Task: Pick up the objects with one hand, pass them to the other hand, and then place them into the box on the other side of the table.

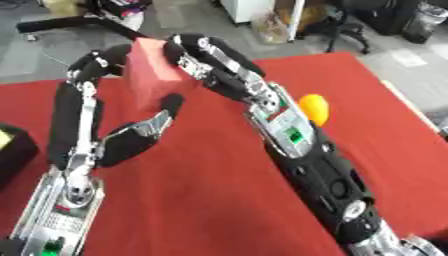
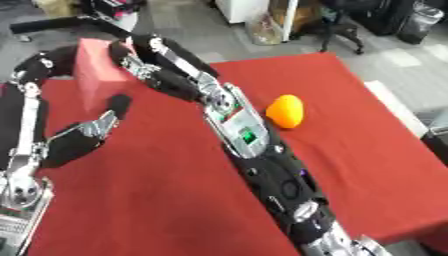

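In the left eye view, both arms reach forward over the red bench [image 1: 210, 200] and meet at a red block [image 1: 153, 70] held above its far left part. The left hand [image 1: 96, 67] curls its fingers round the block's left side, thumb below it. The right hand [image 1: 203, 57] clasps the block's right face. A black box [image 1: 13, 152] sits at the left edge.

In the right eye view, an orange object [image 2: 286, 111] lies on the bench beside the right forearm.

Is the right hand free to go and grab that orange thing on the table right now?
Not yet: the right hand is curled on the red block with the left hand. The orange thing lies unobstructed beside its forearm.
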